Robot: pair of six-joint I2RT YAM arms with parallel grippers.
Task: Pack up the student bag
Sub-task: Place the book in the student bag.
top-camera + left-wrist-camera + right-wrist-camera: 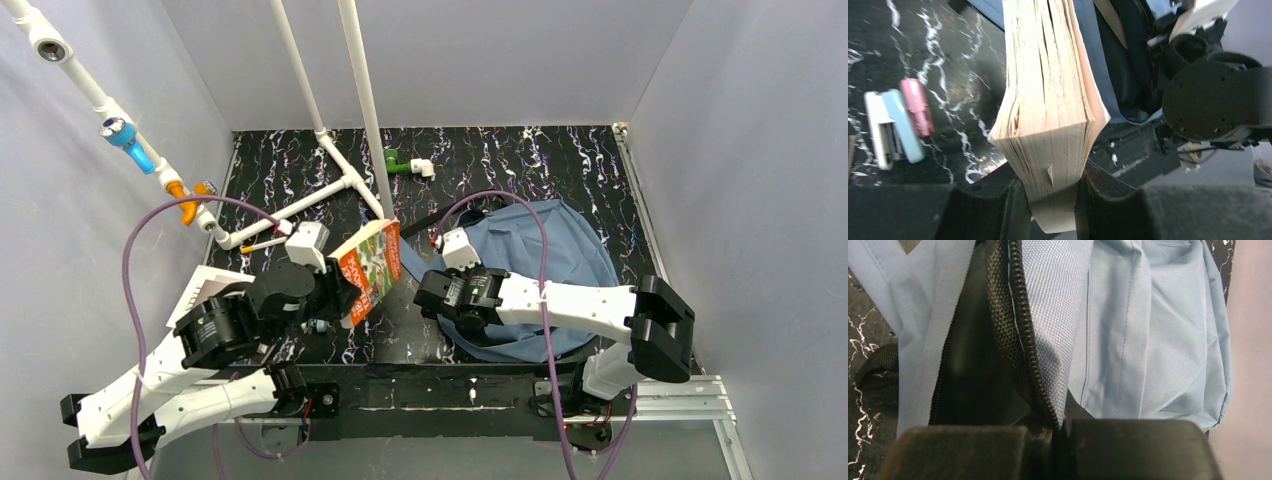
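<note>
The slate-blue student bag (545,255) lies on the black marbled table at centre right. My right gripper (432,290) is shut on the zip edge of the bag's opening (1040,390) and holds it up; the dark inside of the bag (973,365) shows beside the zip. My left gripper (335,290) is shut on a thick paperback book (370,268) with an orange, green and white cover, held on edge above the table just left of the bag. The wrist view shows its page block (1048,100) pinched between my fingers (998,205).
A stapler with a pale blue body (890,130) and a pink eraser-like piece (916,106) lie on the table left of the book. White pipes (300,205) and a green fitting (400,163) stand at the back. White papers (205,288) lie at the left edge.
</note>
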